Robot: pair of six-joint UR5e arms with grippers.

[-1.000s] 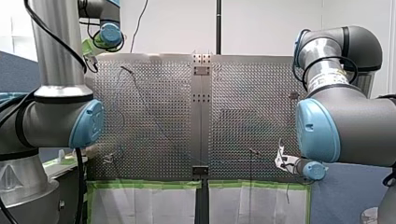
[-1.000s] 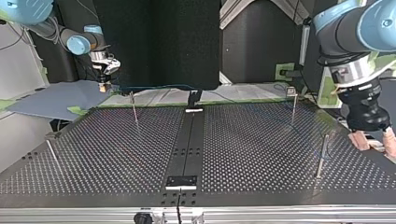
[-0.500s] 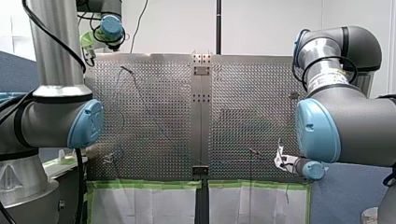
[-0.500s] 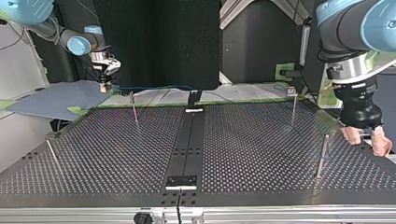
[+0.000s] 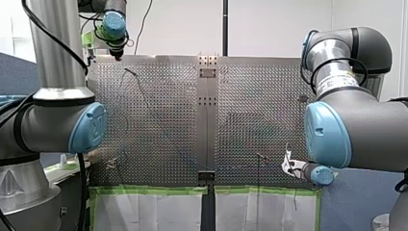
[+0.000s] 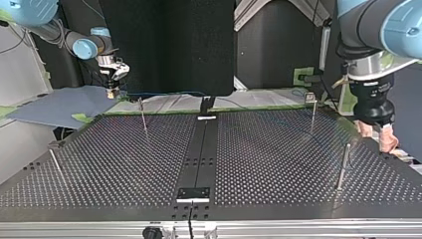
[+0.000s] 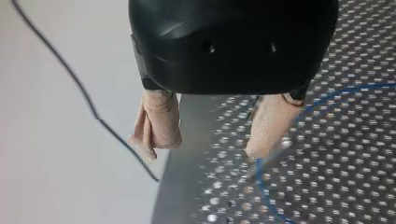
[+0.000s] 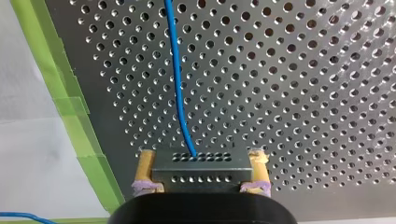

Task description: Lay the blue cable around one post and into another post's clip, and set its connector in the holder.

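Observation:
My right gripper (image 8: pixel 201 171) is shut on a grey perforated connector block (image 8: pixel 201 165), its yellow pads on both sides. The blue cable (image 8: pixel 177 79) runs out of the block over the perforated plate. In the top view this gripper (image 6: pixel 111 92) hangs past the plate's far left corner, and the cable (image 6: pixel 164 92) stretches from it along the far edge. My left gripper (image 6: pixel 380 138) hovers at the plate's right edge near a post (image 6: pixel 343 167). Its beige pads (image 7: pixel 159 126) stand apart, open, with nothing between them; a blue cable loop (image 7: pixel 280 177) lies on the plate beside one pad.
Thin posts stand on the perforated table (image 6: pixel 278 164): one far left (image 6: pixel 143 115), one far right (image 6: pixel 313 114), one near left (image 6: pixel 53 162). A holder plate (image 6: pixel 194 193) sits on the dark centre strip at the near edge. Green tape (image 8: pixel 79 121) lines the table's border.
In the top view my left gripper has moved left and farther back along the plate's right edge, toward the table. My right gripper holds almost still with the connector.

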